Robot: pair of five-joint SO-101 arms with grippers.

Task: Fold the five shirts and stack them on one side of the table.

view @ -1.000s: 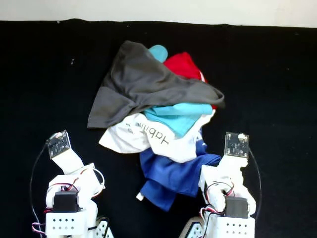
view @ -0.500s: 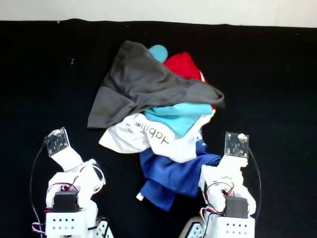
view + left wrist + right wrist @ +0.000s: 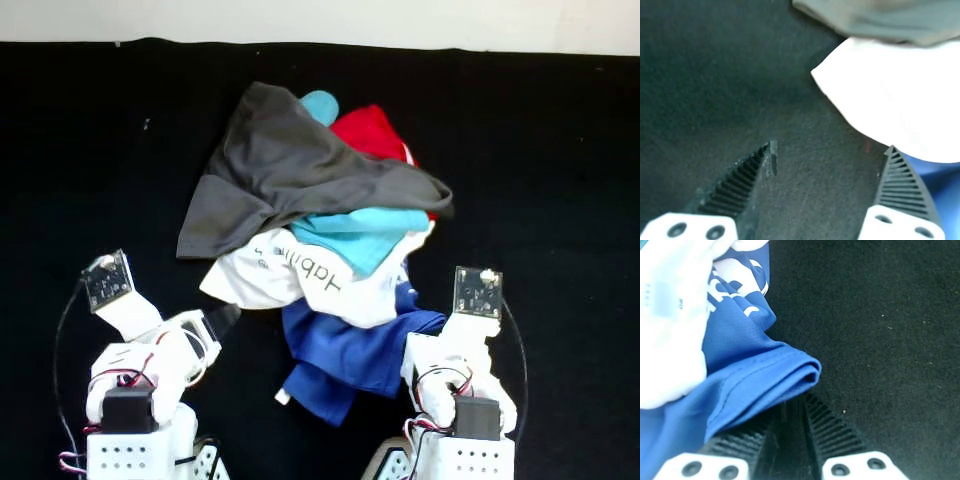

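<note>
Five shirts lie in a heap mid-table: a grey shirt (image 3: 290, 170) on top, a red shirt (image 3: 370, 130) and a teal shirt (image 3: 355, 235) under it, then a white shirt (image 3: 300, 275) and, nearest the arms, a blue shirt (image 3: 350, 355). My left gripper (image 3: 222, 320) points at the white shirt's near corner. In the left wrist view the left gripper (image 3: 830, 147) is open over bare cloth, a short way from the white shirt (image 3: 890, 105). My right gripper (image 3: 795, 400) is shut, its tips at a folded edge of the blue shirt (image 3: 755, 375).
A black cloth (image 3: 560, 180) covers the table, with free room left and right of the heap. A pale wall strip (image 3: 400, 20) runs along the far edge. Both arm bases, one being the right arm (image 3: 465, 400), stand at the near edge.
The left arm has turned its wrist and brought its gripper forward toward the white shirt. The right arm and the heap have not moved.
</note>
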